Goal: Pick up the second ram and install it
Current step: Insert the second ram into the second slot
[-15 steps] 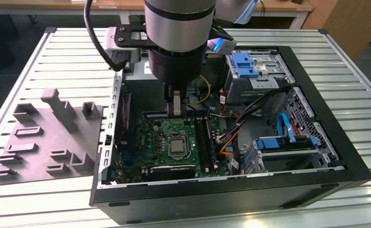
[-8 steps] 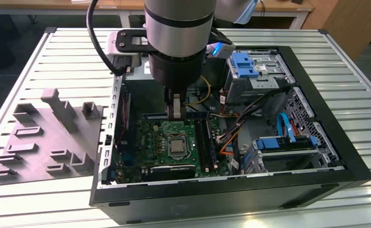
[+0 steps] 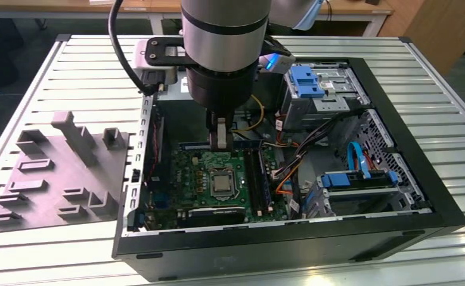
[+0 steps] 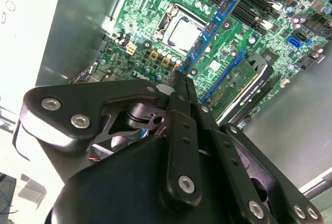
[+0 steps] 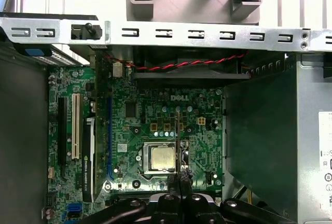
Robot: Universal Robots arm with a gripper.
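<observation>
My gripper hangs inside the open computer case, shut on the second ram. The ram is a thin blue stick with black chips, held level above the green motherboard. In the second wrist view the ram juts out past the gripper over the processor socket. Seen edge-on in the first wrist view, the ram is a thin line rising from the gripper. It lies crosswise to the long black memory slots and is apart from them.
A grey moulded fixture lies on the slatted table at the exterior view's left. Inside the case are blue drive brackets, loose cables, a card beside the blue slot, and a grey metal box.
</observation>
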